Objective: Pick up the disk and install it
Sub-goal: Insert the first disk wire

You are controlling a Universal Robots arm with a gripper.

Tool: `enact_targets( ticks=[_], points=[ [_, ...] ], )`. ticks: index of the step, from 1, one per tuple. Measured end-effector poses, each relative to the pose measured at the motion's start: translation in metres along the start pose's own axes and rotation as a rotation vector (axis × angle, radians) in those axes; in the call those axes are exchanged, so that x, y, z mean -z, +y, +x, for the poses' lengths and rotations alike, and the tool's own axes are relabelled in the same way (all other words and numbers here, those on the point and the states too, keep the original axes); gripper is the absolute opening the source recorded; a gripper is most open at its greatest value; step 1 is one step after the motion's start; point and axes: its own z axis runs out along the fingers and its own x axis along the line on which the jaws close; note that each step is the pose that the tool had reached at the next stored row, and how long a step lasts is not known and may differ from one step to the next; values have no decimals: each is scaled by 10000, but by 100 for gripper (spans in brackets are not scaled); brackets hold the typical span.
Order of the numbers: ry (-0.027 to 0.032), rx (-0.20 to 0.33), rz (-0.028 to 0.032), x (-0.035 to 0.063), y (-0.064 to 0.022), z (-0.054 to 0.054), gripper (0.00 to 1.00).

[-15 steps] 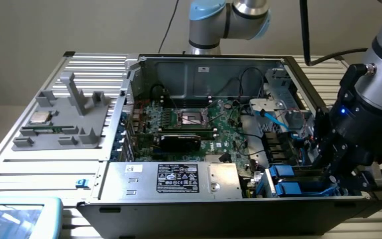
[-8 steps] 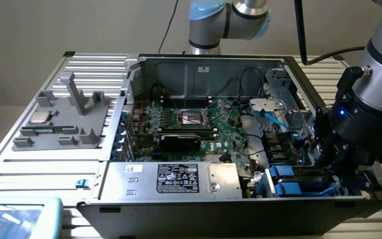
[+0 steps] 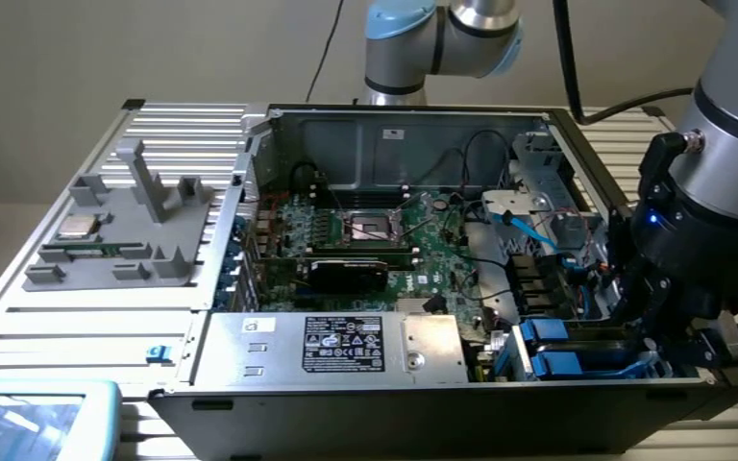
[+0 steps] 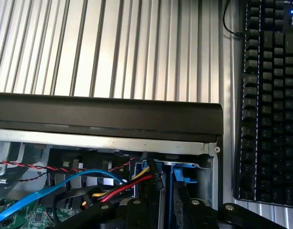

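The disk (image 4: 173, 195) stands edge-on in the drive bay at the corner of the open computer case (image 4: 108, 121). Its bright blue carrier frame and blue tab (image 4: 183, 174) show, while its label face is hidden. My gripper (image 4: 177, 214) reaches down into the bay, its black links on either side of the carrier, not yet shut on it. In the exterior view the arm's wrist (image 3: 690, 250) hangs over the case's corner at the exterior view's right. Blue carriers (image 3: 561, 363) lie just below it, and the wrist hides the gripper's tips.
Red, yellow and blue cables (image 4: 118, 183) run close beside the bay. A silver power supply with a black label (image 3: 343, 346) fills the case's front, with the motherboard (image 3: 395, 240) behind. A grey fixture holding a small chip (image 3: 81, 228) sits outside, and a keyboard (image 4: 270, 95) lies beside the case.
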Motion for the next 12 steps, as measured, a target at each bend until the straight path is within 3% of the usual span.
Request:
enact_targets(
  ticks=[6,8,9,12],
  points=[
    [-4,11,-77,2,-11,1,34],
    [-5,12,-103,2,-14,1,32],
    [-6,15,-110,3,-14,1,24],
    [-11,15,-130,4,-18,1,24]
  ],
)
